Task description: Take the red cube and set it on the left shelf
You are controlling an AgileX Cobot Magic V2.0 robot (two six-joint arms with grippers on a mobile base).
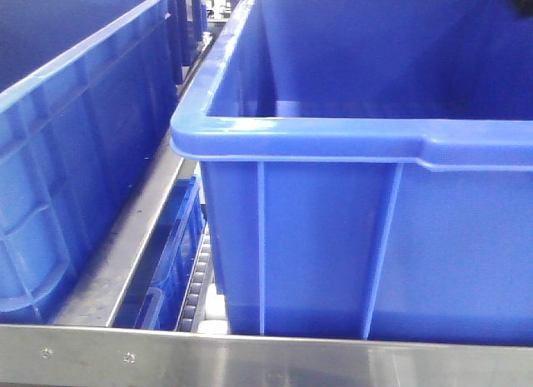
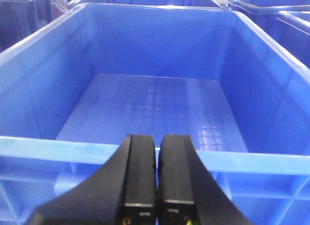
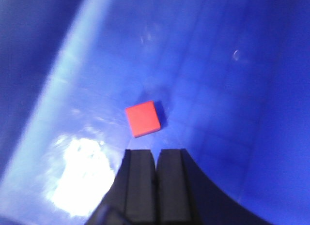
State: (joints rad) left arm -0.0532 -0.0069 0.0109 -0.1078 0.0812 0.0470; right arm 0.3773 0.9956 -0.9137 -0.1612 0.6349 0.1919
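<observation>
Here the red cube (image 3: 143,118) lies loose just beyond the right hand (image 3: 156,162); its fingers pressed together

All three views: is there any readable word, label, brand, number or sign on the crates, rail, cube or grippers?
None can be read.
Large deep-blue ribbed plastic crate: plain walls, no text.
Silver riveted steel front rail: rivets only.
Small red cube: blank top face.
Left gripper and right gripper: plain black, unmarked.

Red cube (image 3: 143,118) blurred, crate (image 1: 366,137) cut off right, shelf rail (image 1: 250,358) cropped below
</observation>
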